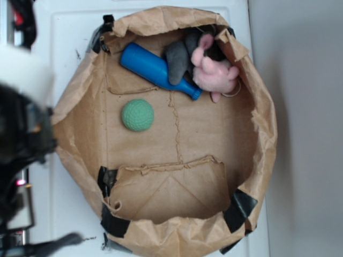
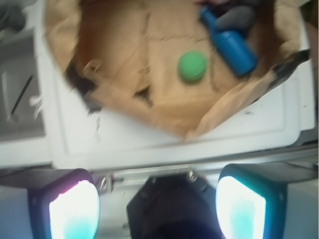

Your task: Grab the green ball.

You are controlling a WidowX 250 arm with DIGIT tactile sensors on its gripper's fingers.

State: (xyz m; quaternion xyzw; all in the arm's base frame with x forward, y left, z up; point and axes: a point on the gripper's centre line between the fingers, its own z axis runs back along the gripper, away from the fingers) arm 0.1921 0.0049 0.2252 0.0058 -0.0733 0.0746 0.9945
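Observation:
The green ball (image 1: 138,115) is a small mint-green sphere with a bumpy surface. It lies on the floor of an open brown paper bag (image 1: 80,96), left of centre. In the wrist view the green ball (image 2: 193,66) shows near the top, inside the bag (image 2: 164,112). My gripper (image 2: 157,199) is open and empty, its two fingers (image 2: 75,209) wide apart. It hangs over the white surface outside the bag's rim, well short of the ball. In the exterior view only the blurred dark arm (image 1: 21,134) shows at the left edge.
A blue bottle (image 1: 155,69) lies in the bag above the ball, with a grey thing (image 1: 179,59) and a pink plush toy (image 1: 214,72) beside it. The bag's crumpled walls stand up all round. The bag rests on a white surface (image 1: 69,32).

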